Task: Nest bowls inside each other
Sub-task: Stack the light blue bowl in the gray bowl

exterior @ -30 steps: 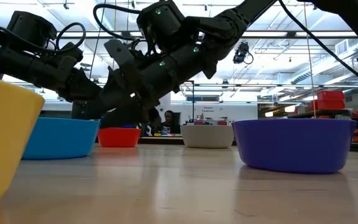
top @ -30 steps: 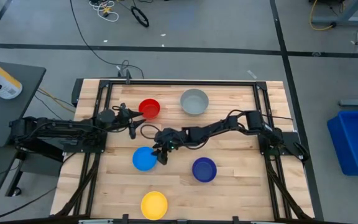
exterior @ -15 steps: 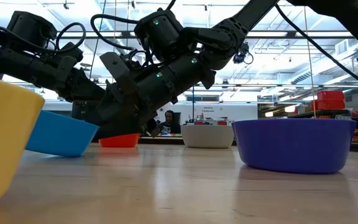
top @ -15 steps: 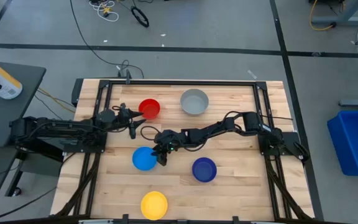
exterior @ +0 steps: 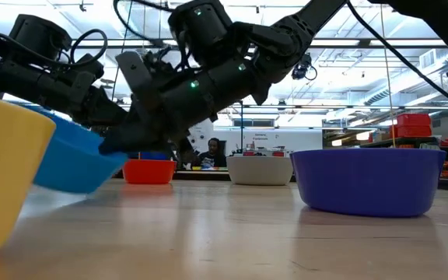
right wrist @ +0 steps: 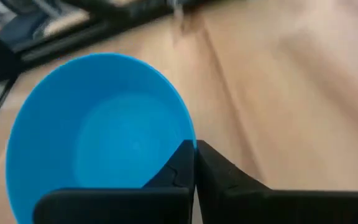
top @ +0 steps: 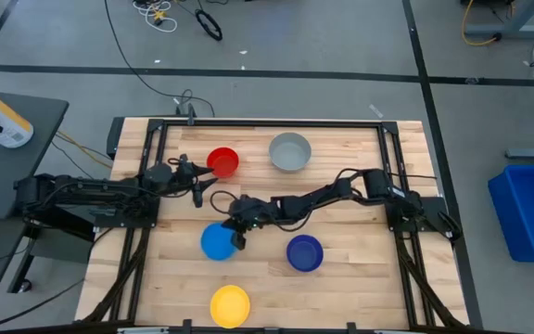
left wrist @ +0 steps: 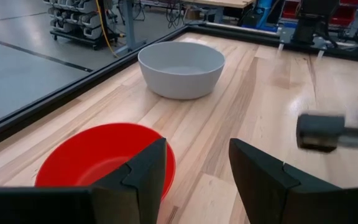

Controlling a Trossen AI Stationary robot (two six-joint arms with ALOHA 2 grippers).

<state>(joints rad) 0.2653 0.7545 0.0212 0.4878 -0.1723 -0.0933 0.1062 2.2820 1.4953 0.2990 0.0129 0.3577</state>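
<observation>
The light blue bowl (top: 216,242) (exterior: 72,159) (right wrist: 98,143) sits left of the table's middle, tilted, with my right gripper (top: 238,237) (right wrist: 194,152) shut on its right rim. My left gripper (top: 197,190) (left wrist: 197,168) waits open at the left, just short of the red bowl (top: 222,161) (left wrist: 98,162). The red bowl and the grey bowl (top: 290,151) (left wrist: 181,67) rest on their bases at the far side. The dark blue bowl (top: 304,252) (exterior: 368,180) and the yellow bowl (top: 230,305) (exterior: 2,179) stand nearer. My right gripper pinches the light blue bowl's rim (right wrist: 182,134) on its right side, one finger inside the bowl and one outside. The fingers slant down from the table's right. The bowl is tilted, its held side low and its left rim (exterior: 45,117) raised; whether its base touches the table I cannot tell.
The wooden table (top: 360,278) has a black frame around it. Both arms reach toward the middle, with cables looping near the left gripper. Bare wood lies between the light blue and dark blue bowls and along the near right.
My right gripper has shut on the light blue bowl's right rim and tipped slightly. The bowl, flat on the table a second ago, has tipped up on its left side with its opening turned toward the gripper, and has shifted a little toward the near edge.
</observation>
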